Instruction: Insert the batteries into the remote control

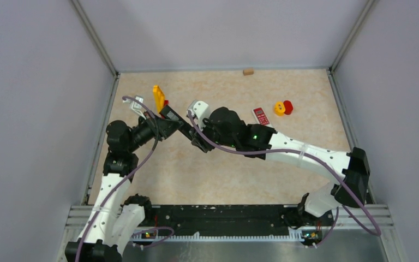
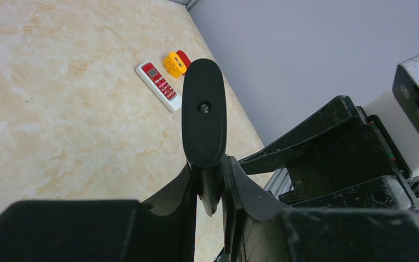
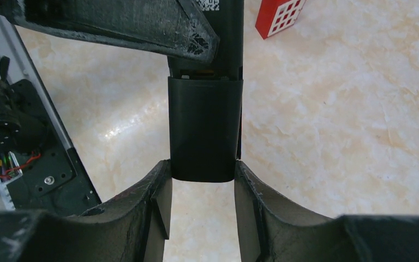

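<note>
A black remote control (image 1: 183, 126) hangs above the table's middle, held between both arms. My left gripper (image 2: 214, 185) is shut on its broad faces, and in that view the remote (image 2: 203, 117) stands end-on. My right gripper (image 3: 203, 170) is shut across the width of the remote's (image 3: 204, 131) lower end, where a cover section shows a seam. From above, the left gripper (image 1: 170, 121) and the right gripper (image 1: 196, 139) meet at the remote. The batteries are out of view.
A small red and white remote (image 1: 261, 115) lies at the right, next to a yellow ring (image 1: 279, 108) and a red ring (image 1: 288, 107). An orange piece (image 1: 158, 97) stands far left. A brown block (image 1: 247, 71) rests by the back wall.
</note>
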